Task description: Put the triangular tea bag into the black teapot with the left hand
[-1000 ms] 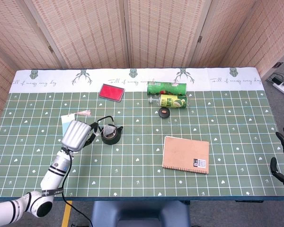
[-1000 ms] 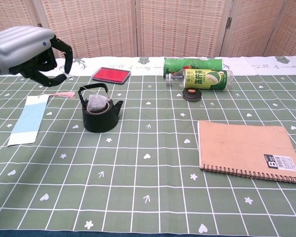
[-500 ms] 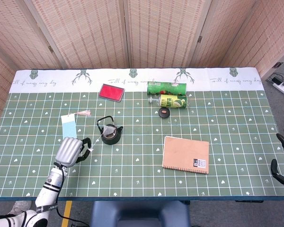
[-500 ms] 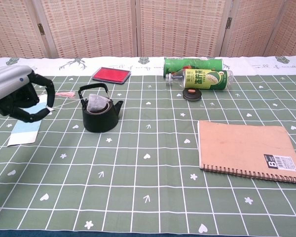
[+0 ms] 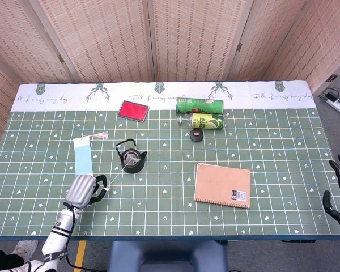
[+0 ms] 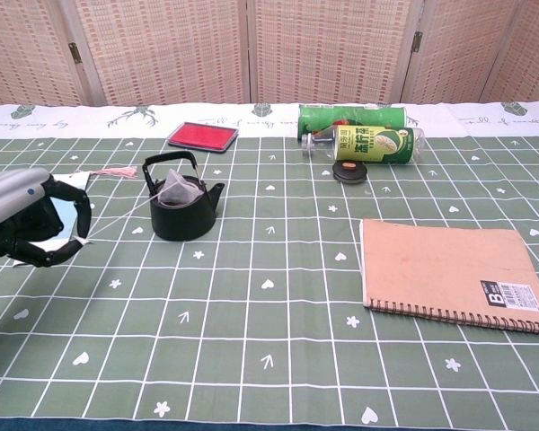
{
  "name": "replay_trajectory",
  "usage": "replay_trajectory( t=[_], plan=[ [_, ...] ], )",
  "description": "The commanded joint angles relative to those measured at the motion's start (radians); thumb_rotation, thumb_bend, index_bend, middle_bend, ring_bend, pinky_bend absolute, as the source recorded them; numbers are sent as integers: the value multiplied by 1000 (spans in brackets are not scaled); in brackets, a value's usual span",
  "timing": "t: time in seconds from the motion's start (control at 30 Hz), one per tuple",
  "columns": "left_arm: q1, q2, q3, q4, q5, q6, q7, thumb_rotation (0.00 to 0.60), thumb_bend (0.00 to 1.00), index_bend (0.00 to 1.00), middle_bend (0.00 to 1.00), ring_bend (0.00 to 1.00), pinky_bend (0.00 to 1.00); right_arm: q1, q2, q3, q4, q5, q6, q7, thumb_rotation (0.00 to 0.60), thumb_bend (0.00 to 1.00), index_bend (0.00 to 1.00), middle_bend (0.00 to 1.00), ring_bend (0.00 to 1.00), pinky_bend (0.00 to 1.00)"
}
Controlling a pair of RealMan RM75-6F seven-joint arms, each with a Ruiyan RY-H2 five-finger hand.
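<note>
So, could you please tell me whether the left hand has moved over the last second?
Yes. The left hand has drawn back from the black teapot toward the table's near edge.

Notebook [image 5: 222, 185], red pad [image 5: 133, 110], perhaps two green containers [image 5: 199, 105].

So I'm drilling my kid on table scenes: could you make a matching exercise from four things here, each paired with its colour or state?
Things:
1. teapot
2. notebook
3. stamp pad
4. green bottle

Descriptions:
A. lying on its side
B. red
C. brown, closed flat
D. black, tea bag in its mouth

Pairs: 1-D, 2-C, 3-B, 4-A
</note>
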Motion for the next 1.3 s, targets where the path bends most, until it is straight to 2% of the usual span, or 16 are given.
replay_trajectory(
  t=[0.03,0.13,0.27,0.3,0.4,0.47,0.6,0.7,0.9,1.03,1.1,1.17,1.27,1.3],
  plan=[
    [13,-18,3,29,-7,-18,-29,600,426,631,1000,1000,1000,1,0,-1,0,0,-2,-2,600,622,0,0,30,0],
    [16,-33,-2,62,-1,-26,-54,600,426,568,1000,1000,1000,2,0,0,-1,3,-4,-2,600,622,0,0,29,0],
    [17,-50,-31,106,27,3,-110,600,423,295,1000,1000,1000,1,1,0,-3,2,-1,-2,600,621,0,0,29,0],
    [16,-49,-39,112,28,3,-115,600,403,197,1000,1000,1000,1,1,0,-3,3,-3,-3,600,621,0,0,29,0],
    [13,-41,-55,111,27,1,-122,600,314,34,1000,1000,1000,3,0,0,-3,5,-9,-6,600,621,0,0,29,0],
    [14,-38,-60,107,30,3,-123,600,258,2,1000,1000,1000,3,1,-1,-4,5,-9,-7,600,621,0,0,28,0],
    [17,-28,-66,97,32,0,-131,600,192,0,1000,1000,1000,2,0,-1,-5,3,-6,-7,600,622,0,0,28,0],
    [16,-12,-73,80,38,-1,-130,600,179,0,1000,1000,1000,1,1,-1,-5,2,-4,-6,600,622,0,0,29,0],
    [-5,76,-103,-46,32,-33,-114,600,172,0,1000,1000,1000,3,1,-1,-4,4,-8,-4,600,622,0,0,30,0],
    [-46,150,-111,-183,-46,-167,-89,600,176,1,1000,1000,1000,8,-1,-3,-6,3,-20,-14,600,622,0,0,28,0],
    [-72,169,-117,-218,-84,-226,-75,600,184,14,1000,1000,1000,10,-2,-4,-8,2,-22,-17,600,622,0,0,27,0],
    [-98,172,-127,-234,-109,-265,-56,600,247,34,1000,1000,1000,10,-2,-4,-8,3,-23,-16,600,622,0,0,27,0],
    [-134,175,-146,-262,-151,-315,-40,600,485,75,1000,1000,1000,10,0,-2,-6,7,-24,-10,600,622,0,0,26,0],
    [-147,180,-148,-271,-167,-336,-29,600,526,77,1000,1000,1000,11,0,-2,-4,8,-24,-7,600,622,0,0,27,0]
  ],
)
